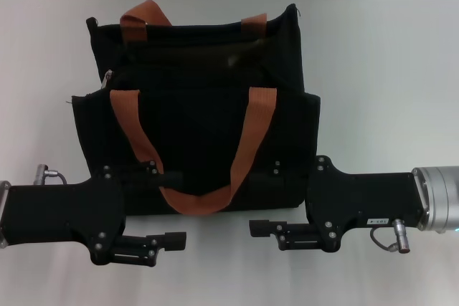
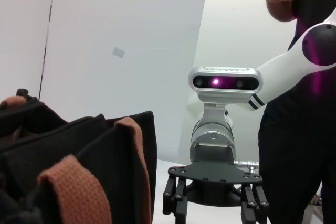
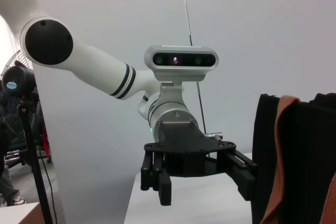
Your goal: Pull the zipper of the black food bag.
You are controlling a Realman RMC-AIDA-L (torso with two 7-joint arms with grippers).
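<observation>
The black food bag [image 1: 193, 127] stands upright in the middle of the white table, with two orange-brown strap handles [image 1: 247, 141]. The zipper [image 1: 109, 77] shows as a small silver tab at the bag's top left corner. My left gripper [image 1: 183, 208] is open at the bag's near left side, low by the table. My right gripper [image 1: 262, 198] is open at the near right side. Both point inward toward each other and hold nothing. The left wrist view shows the bag [image 2: 105, 171] and the right gripper [image 2: 212, 213]. The right wrist view shows the bag [image 3: 304, 156] and the left gripper [image 3: 206, 192].
The white table [image 1: 387, 69] stretches to both sides of the bag and ends at a wall behind. A person [image 2: 296, 108] stands beyond the right arm. A stand with a cable [image 3: 31, 156] is off the table on the left arm's side.
</observation>
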